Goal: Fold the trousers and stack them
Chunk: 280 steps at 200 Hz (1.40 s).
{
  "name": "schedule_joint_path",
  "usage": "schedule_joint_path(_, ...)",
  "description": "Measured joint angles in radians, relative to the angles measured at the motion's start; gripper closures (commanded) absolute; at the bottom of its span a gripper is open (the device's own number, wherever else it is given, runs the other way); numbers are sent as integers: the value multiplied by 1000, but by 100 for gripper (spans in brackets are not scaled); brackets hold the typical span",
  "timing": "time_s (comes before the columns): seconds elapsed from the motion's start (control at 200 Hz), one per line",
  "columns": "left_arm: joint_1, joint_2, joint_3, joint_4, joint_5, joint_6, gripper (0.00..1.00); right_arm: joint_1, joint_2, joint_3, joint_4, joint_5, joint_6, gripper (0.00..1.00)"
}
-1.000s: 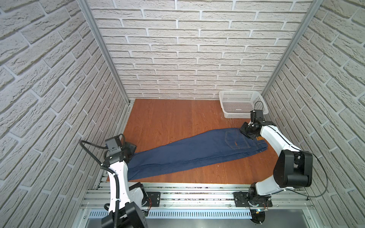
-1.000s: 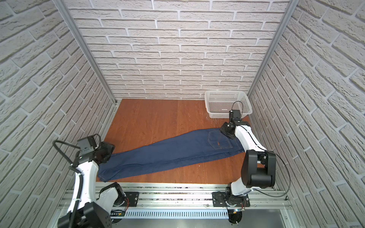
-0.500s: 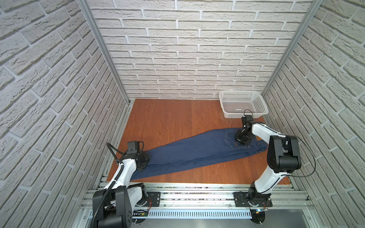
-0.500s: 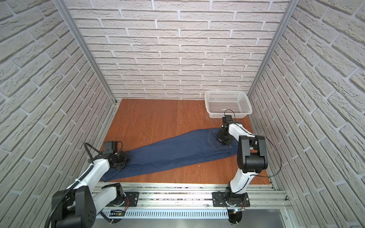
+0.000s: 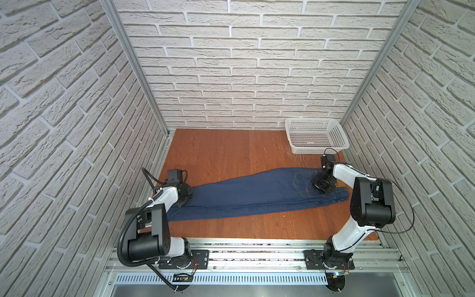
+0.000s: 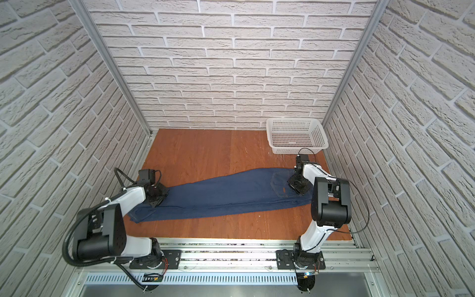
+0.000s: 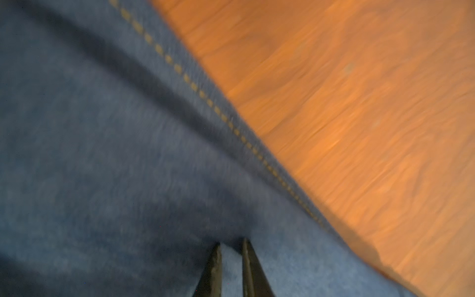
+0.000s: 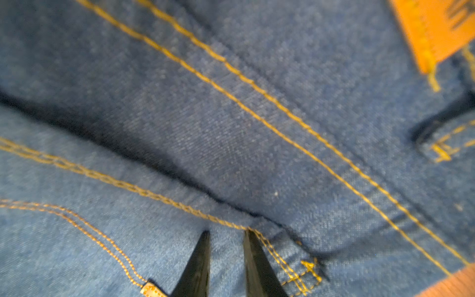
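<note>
Reddish-brown wood forms the table (image 5: 218, 154) across the middle of both top views. White brick-pattern walls (image 5: 244, 77) close it in on three sides, and a metal rail (image 5: 257, 254) runs along the lower edge.

At lower left the left arm (image 5: 164, 198) bends up from the rail and reaches in low. The left gripper (image 5: 183, 201) is pressed onto the leg end of the trousers (image 5: 244, 195). In the left wrist view its jaws (image 7: 231, 243) stand almost together, with a ridge of denim pinched between them, near the stitched edge.

The trousers lie flat and folded lengthwise in a long slanting band, hems at lower left and waist at centre right.

At centre right the right arm (image 5: 344, 174) arches over the waist, and the right gripper (image 5: 322, 185) points down beside the back pocket. In the right wrist view its jaws (image 8: 225, 232) are narrowly parted and stand over denim by a seam, with the tan waistband patch (image 8: 431, 30) at upper right.

At upper right a white perforated basket (image 5: 341, 133) stands in the far corner, just beyond the waist.
</note>
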Motion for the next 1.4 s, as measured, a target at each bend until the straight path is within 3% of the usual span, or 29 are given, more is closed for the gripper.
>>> schedule_joint_path(0.34, -95, 325, 342, 42, 66, 91, 83, -99, -117, -128, 5, 13, 19, 75)
schedule_joint_path(0.47, -100, 309, 343, 35, 79, 111, 74, -123, -161, -145, -29, 34, 9, 75)
schedule_joint_path(0.575, -100, 200, 305, 0, 89, 130, 69, -104, -214, -131, -60, 38, -9, 75)
schedule_joint_path(0.72, -105, 8, 242, -11, 114, 136, 69, 46, -274, -63, -76, 24, -20, 76)
schedule_joint_path(0.78, -105, -31, 204, 2, 129, 130, 69, 124, -277, -44, -69, 3, -18, 81)
schedule_joint_path(0.97, -105, 43, 77, 30, 160, 91, 70, 362, -163, -4, -54, -59, 9, 94)
schedule_joint_path(1.185, -69, 76, 40, 97, 184, 52, 72, 533, -63, -7, -31, -85, 45, 95)
schedule_joint_path(1.4, 19, -6, -22, 70, 198, 43, 72, 660, -59, -80, -9, -79, 76, 95)
